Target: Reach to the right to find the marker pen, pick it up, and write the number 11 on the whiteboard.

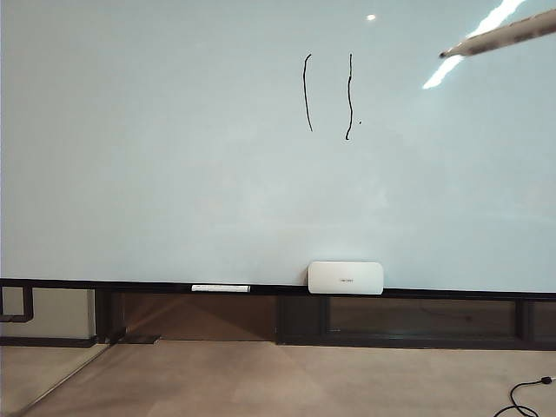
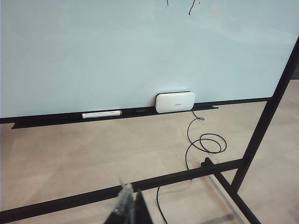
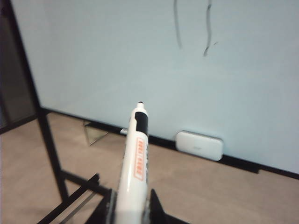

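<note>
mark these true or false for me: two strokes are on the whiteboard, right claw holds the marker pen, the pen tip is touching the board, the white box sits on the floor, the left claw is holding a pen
1. Two black strokes, the number 11, are on the whiteboard. True.
2. The right claw grips the marker pen. True.
3. The pen tip touches the board. False: it is off the surface, right of the strokes.
4. The white box sits on the floor. False: it rests on the board's lower rail.
5. The left claw holds a pen. False: nothing is in it; the spare marker lies on the rail.
</note>
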Motion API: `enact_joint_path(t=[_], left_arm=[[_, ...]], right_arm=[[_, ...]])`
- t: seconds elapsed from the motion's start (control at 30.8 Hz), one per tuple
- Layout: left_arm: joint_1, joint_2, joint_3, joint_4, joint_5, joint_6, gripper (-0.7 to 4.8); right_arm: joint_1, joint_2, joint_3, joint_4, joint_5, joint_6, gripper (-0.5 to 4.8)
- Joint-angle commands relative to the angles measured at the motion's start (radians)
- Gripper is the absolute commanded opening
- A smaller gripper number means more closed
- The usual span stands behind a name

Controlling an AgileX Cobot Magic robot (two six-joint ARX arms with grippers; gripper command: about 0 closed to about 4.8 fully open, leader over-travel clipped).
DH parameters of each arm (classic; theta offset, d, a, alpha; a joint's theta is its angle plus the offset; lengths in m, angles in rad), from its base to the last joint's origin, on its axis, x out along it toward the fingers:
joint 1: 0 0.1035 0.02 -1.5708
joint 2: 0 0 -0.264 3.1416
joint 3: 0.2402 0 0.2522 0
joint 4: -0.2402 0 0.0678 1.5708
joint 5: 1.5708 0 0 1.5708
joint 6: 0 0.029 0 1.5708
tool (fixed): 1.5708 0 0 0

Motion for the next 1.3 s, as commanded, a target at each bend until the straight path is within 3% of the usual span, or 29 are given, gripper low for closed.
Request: enact_joint_path(t=[0.03,0.42,1.3], left_arm=[[-0.001,0.003,-0.006,0.018,0.016,0.038,-0.06],[-0.001,0.003,-0.073,0.03,0.018,0.061,-0.06],[-0.001,0.003,-0.121,0.033,0.013,0.06,-0.06]], right_arm=[[0.003,0.001,-0.018,0.011,-0.011,0.003,-0.05],[0.002,0.001,-0.145,0.095,-0.005,0.029,-0.05],[0.0,0.001,-0.165,0.009,-0.004,0.022,0.0]])
